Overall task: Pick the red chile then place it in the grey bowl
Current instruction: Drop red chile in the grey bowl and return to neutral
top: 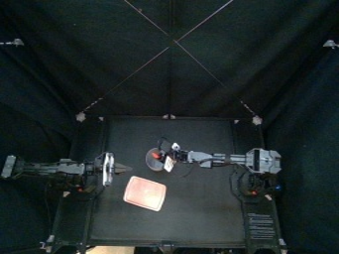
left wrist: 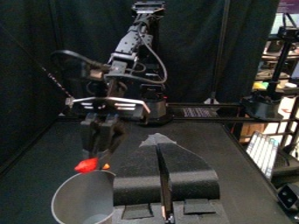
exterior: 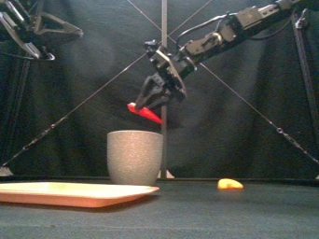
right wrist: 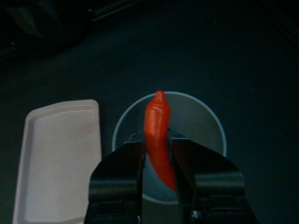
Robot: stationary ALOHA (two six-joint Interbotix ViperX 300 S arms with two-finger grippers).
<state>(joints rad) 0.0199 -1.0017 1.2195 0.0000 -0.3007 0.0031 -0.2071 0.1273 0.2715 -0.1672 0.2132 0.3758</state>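
Now the right claw (exterior: 151, 105) is hanging in the air over the middle of the bench (exterior: 249, 213). Its two jaws are pinching tight on the red chile (exterior: 145, 114). In the right wrist view the right claw (right wrist: 160, 154) is gripping the thin end of the red chile (right wrist: 159, 129), and the thick end is poking out past the jaws. The chile is tilting, with one end lower than the other.

Right under it, the tall grey cup (exterior: 133, 157) is standing up straight with its mouth open. The chile is hovering over that mouth and is not touching the rim. There is open air between the chile and the rim of the grey cup (right wrist: 205, 122).

The pink tray (top: 146, 192) is lying flat, nearer the front edge of the bench and a little to the left of the cup. It is apart from the cup. From the front, the pink tray (exterior: 75, 193) is lying low, so nothing tall is crowding the cup on that side.

A small orange toy (exterior: 229, 184) is sitting on the bench to the right of the cup, well apart from it.

The left claw (left wrist: 163, 147) is resting far out by the left edge, with its jaws pressing together and gripping nothing.
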